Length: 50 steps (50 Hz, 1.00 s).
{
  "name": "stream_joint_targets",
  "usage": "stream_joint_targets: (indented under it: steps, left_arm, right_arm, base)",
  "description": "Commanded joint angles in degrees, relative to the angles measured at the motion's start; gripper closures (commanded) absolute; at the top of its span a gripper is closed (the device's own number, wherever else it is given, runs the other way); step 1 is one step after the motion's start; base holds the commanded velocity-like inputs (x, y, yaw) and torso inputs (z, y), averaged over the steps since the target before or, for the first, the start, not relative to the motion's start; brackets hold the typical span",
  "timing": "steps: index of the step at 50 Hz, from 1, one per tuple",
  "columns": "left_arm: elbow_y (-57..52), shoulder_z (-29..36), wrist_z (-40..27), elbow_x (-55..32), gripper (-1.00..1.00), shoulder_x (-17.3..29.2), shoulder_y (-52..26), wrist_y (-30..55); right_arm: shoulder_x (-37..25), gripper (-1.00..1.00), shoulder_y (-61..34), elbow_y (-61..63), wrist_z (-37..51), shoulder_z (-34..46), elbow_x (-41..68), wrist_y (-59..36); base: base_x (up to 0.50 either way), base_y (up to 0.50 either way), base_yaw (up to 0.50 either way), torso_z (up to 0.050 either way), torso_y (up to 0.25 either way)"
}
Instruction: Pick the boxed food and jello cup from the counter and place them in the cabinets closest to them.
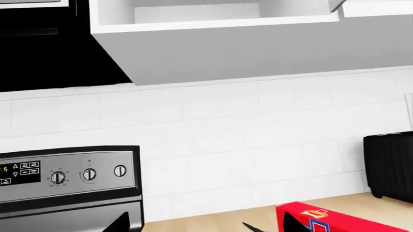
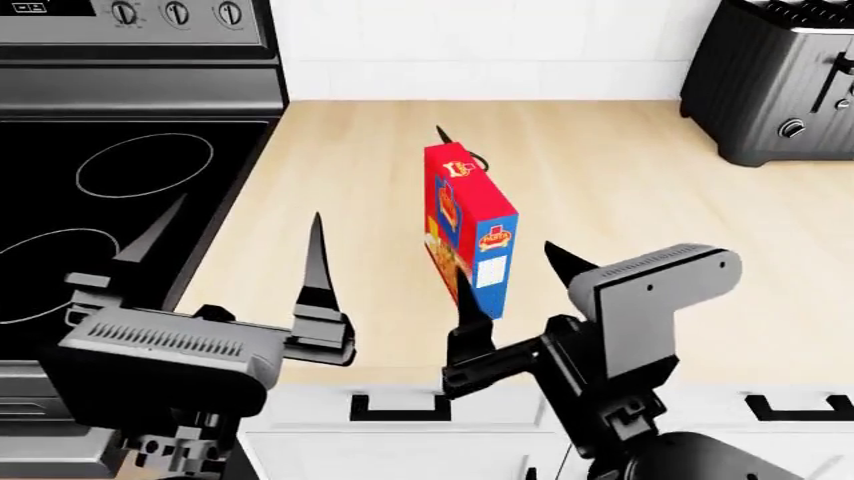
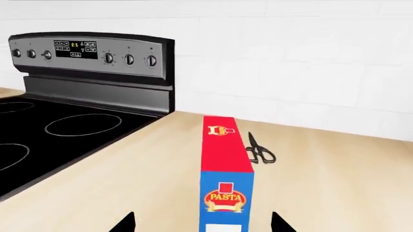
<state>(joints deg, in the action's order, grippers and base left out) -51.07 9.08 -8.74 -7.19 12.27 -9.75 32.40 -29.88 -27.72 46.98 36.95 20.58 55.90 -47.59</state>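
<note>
The pasta box [image 2: 470, 228] stands upright on the table [image 2: 627, 190], just before the right claw [image 2: 514, 290], open and empty; light, stiff cardboard, probably best pinched across its thin sides.

on the worktop [image 2: 627, 200] there was one boxed food [image 2: 470, 225], one pair of scissors [image 3: 258, 151] just behind it, and one black toaster [image 2: 774, 80]. beside the worktop stood one stove [image 2: 94, 170]. two claws showed.
</note>
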Motion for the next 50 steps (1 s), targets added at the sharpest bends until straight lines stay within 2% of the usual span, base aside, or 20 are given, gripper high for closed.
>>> stream_joint_targets:
  steps: [1,37,38,50]
  left_arm:
    - [0.25,0.47,-0.45,-0.20,-1.00,0.24,0.06,-0.46]
    - [-0.05,0.81,-1.55,-1.73,-1.00,1.25,0.18,-0.54]
    - [-0.03,0.82,-1.58,-1.76,-1.00,1.28,0.17,-0.57]
    - [0.43,1.07,-1.93,-1.96,-1.00,1.63,0.17,-1.00]
  right_arm:
    - [2.51,-1.00,-3.18,-7.85,-2.03,1.31,3.14,-1.18]
    - [7.32,-1.00,-12.90,-22.79,-2.93,3.27,1.15,-2.88]
    - [7.21,1.00,-12.80,-22.43,-2.67,3.14,1.27,-2.91]
    - [7.00,1.00,-12.25,-22.19,-3.21,3.05,1.25,-1.80]
  base:
    - [0.00,0.00,0.00,0.000,0.000]
    - [0.00,0.00,0.00,0.000,0.000]
    - [0.00,0.00,0.00,0.000,0.000]
    - [0.00,0.00,0.00,0.000,0.000]
